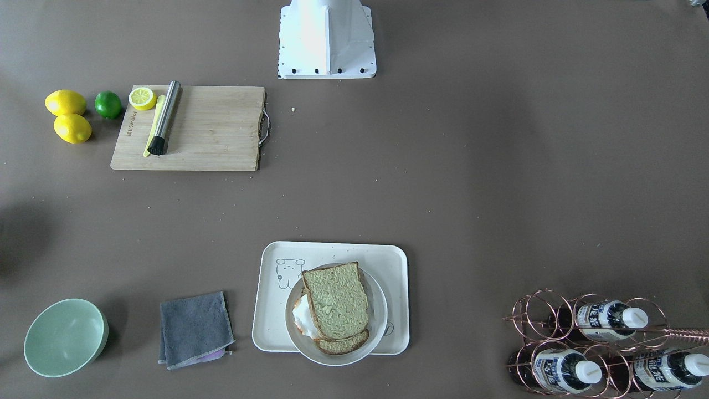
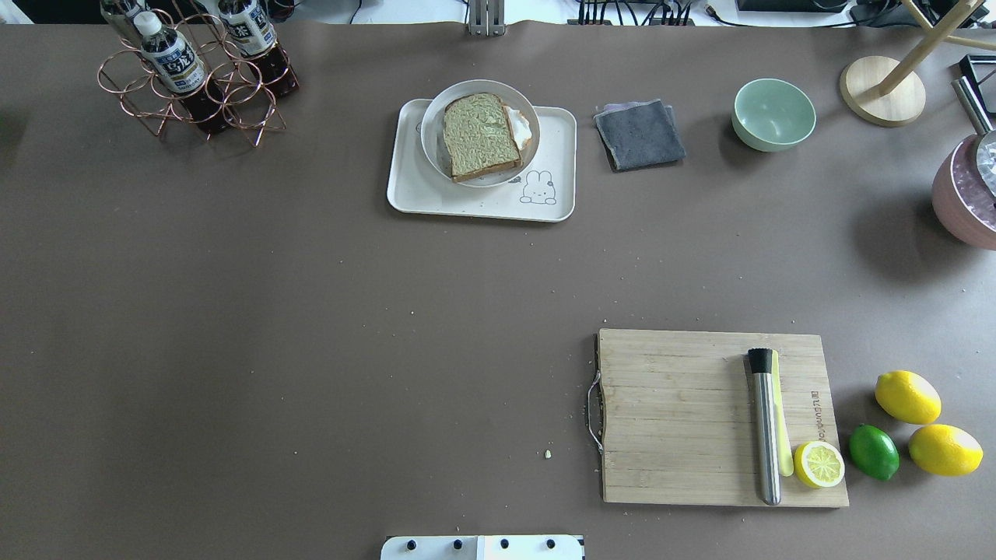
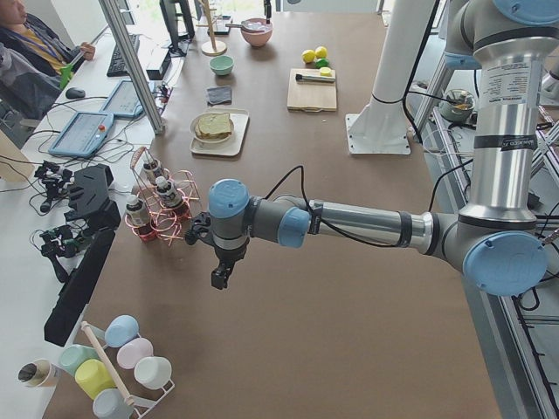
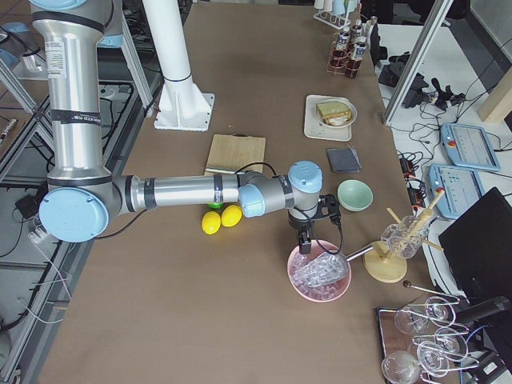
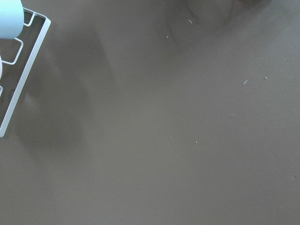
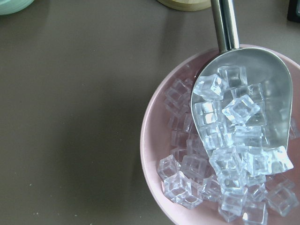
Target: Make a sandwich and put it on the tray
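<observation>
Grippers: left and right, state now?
Left gripper: cannot tell, shows only in a side view.
Right gripper: cannot tell, side view only, above the ice bowl.

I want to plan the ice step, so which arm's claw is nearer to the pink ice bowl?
Right. The right claw hangs above the edge of the ice bowl; the left claw is far away, near the bottle rack.
</observation>
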Motion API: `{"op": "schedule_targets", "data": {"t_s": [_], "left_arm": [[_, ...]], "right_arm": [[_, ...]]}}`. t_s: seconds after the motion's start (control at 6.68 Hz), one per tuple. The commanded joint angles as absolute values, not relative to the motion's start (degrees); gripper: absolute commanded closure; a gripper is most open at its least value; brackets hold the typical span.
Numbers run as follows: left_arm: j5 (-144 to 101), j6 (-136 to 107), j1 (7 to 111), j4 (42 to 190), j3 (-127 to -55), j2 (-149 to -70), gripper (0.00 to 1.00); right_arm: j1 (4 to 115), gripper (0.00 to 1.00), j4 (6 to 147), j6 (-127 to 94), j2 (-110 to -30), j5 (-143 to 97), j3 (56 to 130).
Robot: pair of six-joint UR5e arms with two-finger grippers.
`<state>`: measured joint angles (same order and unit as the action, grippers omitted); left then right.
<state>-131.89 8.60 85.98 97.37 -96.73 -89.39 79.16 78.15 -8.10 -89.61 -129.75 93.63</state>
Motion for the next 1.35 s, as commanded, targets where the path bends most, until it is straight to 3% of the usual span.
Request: {"op": "schedule_targets", "data": {"t_s": [0.0, 1.2], "left_arm": [[-131.92, 8.53, 86.13, 97.56, -97.03, -89.3, 0.02], [-131.31, 8.44, 86.22, 98.96, -96.68, -89.38, 0.02]], "right_arm": [[79.19, 0.0, 78.22, -8.44, -89.47, -129.81, 93.78], [79.01, 0.0, 78.31, -8.53, -88.51, -129.73, 93.52]]}}
